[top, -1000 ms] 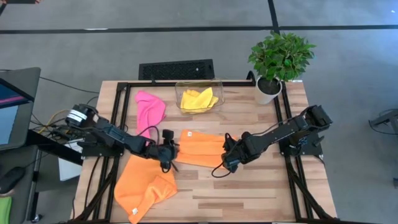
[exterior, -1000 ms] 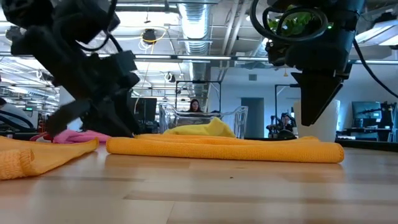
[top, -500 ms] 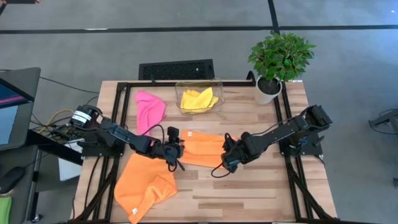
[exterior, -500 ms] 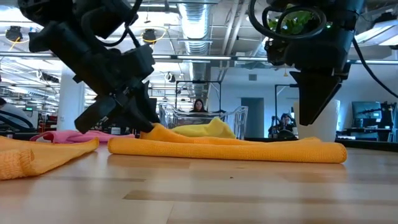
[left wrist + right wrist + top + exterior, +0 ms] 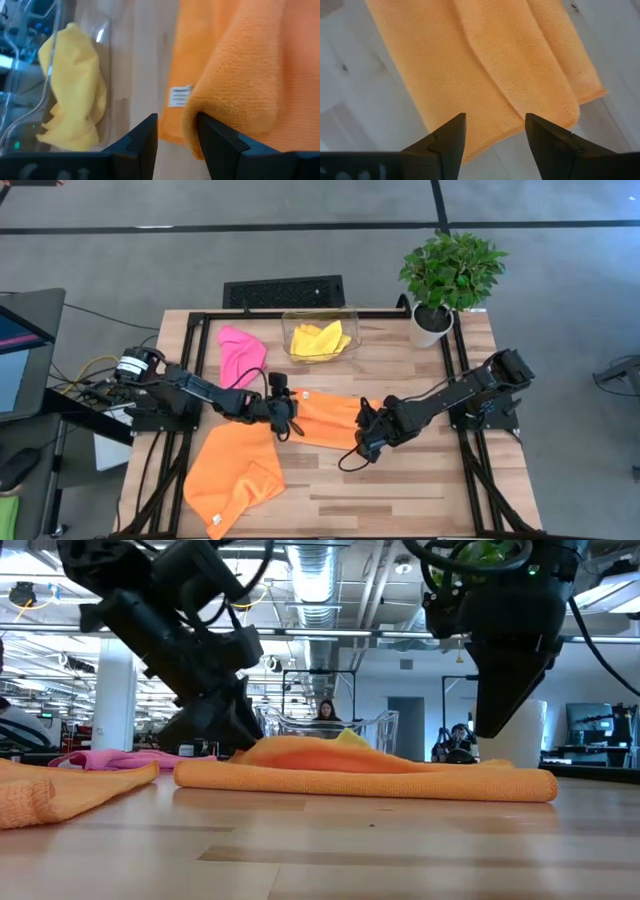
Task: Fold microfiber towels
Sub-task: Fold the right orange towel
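Mid-fold: the left gripper (image 5: 284,412) is part open at the orange towel's (image 5: 325,418) left edge (lifted slightly); the right gripper (image 5: 366,442) hovers spread, and next should pin.

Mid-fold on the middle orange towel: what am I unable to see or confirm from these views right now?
- Left gripper grip: its fingers straddle the folded orange towel edge; contact isn't clear.
- Right gripper: the low view doesn't show whether its tips touch the towel.
- Towel label: too small to read.
- Yellow towel: the clear bin and the orange towel mostly hide it in the low view.
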Robot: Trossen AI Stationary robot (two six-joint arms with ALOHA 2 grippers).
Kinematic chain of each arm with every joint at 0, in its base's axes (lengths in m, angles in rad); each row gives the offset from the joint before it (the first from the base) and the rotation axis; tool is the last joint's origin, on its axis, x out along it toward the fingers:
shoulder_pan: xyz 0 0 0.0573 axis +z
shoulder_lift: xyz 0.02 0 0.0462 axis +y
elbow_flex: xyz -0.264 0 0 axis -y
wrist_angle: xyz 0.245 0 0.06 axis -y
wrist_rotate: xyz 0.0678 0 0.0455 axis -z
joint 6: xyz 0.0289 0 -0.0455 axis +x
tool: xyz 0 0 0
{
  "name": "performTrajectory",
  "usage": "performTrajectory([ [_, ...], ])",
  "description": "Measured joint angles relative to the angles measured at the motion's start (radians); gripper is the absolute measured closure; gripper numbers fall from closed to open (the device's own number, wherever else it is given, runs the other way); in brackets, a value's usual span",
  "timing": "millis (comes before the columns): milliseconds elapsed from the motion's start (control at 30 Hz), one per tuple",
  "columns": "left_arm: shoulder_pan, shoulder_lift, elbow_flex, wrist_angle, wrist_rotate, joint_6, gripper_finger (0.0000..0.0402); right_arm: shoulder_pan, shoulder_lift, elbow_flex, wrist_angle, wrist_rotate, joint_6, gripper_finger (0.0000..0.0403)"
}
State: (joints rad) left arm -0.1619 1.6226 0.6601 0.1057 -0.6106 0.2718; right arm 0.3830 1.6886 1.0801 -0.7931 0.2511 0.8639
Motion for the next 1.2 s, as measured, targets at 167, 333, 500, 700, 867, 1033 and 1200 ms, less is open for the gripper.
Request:
performTrajectory([
  [167,0.045,0.000,0.000,-0.001,0.003,-0.009,0.0272,0.017,0.000,0.000,0.023,0.000,-0.008,0.0175],
  [333,0.085,0.000,0.000,-0.001,0.003,-0.041,0.0272,0.041,0.000,0.000,0.048,-0.002,-0.057,0.0175],
  [500,0.120,0.000,0.000,-0.001,0.003,-0.113,0.0272,0.056,0.000,0.000,0.059,0.021,-0.116,0.0175],
  [700,0.123,0.000,0.000,-0.001,0.003,-0.119,0.0272,0.047,0.000,-0.026,0.085,0.068,-0.142,0.0175],
  [867,0.122,0.000,0.000,-0.001,0.008,-0.128,0.0272,0.037,0.001,-0.071,0.176,0.073,-0.222,0.0175],
  [1033,0.094,-0.014,-0.001,-0.002,0.009,-0.129,0.0272,0.028,0.001,-0.109,0.207,0.106,-0.296,0.0175],
  [1200,0.053,-0.074,-0.001,-0.021,-0.005,-0.140,0.0272,0.011,0.001,-0.132,0.215,0.159,-0.323,0.0175],
])
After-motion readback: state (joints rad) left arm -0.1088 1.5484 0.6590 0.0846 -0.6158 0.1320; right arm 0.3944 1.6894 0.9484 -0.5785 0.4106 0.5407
